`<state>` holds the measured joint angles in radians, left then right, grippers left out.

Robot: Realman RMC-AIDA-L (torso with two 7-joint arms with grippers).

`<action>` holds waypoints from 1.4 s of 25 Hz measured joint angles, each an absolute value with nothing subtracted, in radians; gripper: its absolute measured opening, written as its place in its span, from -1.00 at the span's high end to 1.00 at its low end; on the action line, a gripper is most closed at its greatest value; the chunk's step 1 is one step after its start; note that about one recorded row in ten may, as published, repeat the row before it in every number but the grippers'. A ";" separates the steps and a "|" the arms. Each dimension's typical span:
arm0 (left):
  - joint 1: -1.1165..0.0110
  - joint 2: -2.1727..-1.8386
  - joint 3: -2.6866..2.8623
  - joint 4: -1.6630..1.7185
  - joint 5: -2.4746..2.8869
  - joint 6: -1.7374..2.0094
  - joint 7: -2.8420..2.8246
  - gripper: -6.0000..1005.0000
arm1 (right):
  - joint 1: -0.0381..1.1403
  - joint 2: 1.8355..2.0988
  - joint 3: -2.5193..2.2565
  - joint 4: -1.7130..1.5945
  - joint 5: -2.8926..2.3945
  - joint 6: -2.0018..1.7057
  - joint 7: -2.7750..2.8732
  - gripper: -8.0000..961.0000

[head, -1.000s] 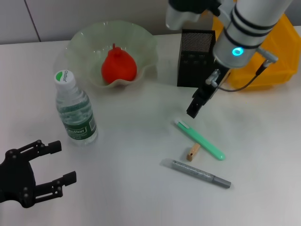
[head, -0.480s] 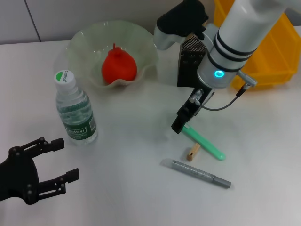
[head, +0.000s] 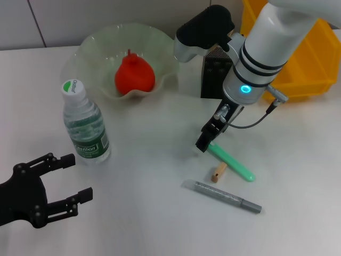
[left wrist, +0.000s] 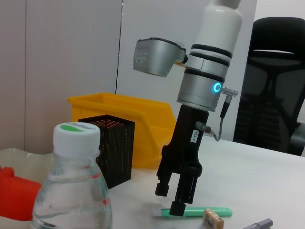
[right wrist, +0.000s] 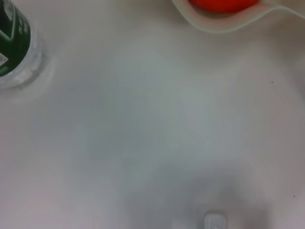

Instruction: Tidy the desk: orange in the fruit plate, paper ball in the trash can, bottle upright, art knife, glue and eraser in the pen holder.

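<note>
At the near left of the white surface (head: 149,213) the left hand (head: 58,178) rests idle, its black fingers spread wide and holding nothing. Just beyond it the bottle (head: 84,124) stands upright with its green-and-white cap on top, so that part of the tidying looks done. Behind the bottle, the orange (head: 135,74) sits inside the fruit plate (head: 96,45), also settled. No paper ball shows anywhere on the surface. Toward the middle, the black mesh pen holder (head: 213,80) stands in front of the yellow trash can (head: 306,64), partly hidden by the right arm. The right hand (head: 205,140) hangs low over the far end of the mint-green art knife (head: 230,161), its fingers parted wide, as the left wrist view shows, and gripping nothing, with the tips almost at the surface. Just beside the knife lies the tan eraser (head: 218,172), and nearer the robot the grey glue stick (head: 226,196) lies on its side. The step in hand appears to be picking up the art knife; the next move likely calls for straddling its slim body, closing firmly, lifting, and carrying it to the pen holder.
</note>
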<state>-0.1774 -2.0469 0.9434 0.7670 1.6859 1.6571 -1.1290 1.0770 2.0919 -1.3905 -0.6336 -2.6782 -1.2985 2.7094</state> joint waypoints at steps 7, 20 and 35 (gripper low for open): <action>-0.183 -2.047 0.944 0.769 1.686 1.665 -1.105 -0.62 | 1.072 2.092 -1.392 -0.621 -2.678 -1.288 2.708 -0.46; -0.186 -2.053 0.939 0.767 1.686 1.664 -1.089 -0.62 | 1.069 2.092 -1.393 -0.615 -2.678 -1.287 2.704 -0.09; -0.201 -2.059 0.946 0.766 1.689 1.643 -1.089 -0.62 | 1.069 2.092 -1.393 -0.593 -2.678 -1.260 2.704 0.44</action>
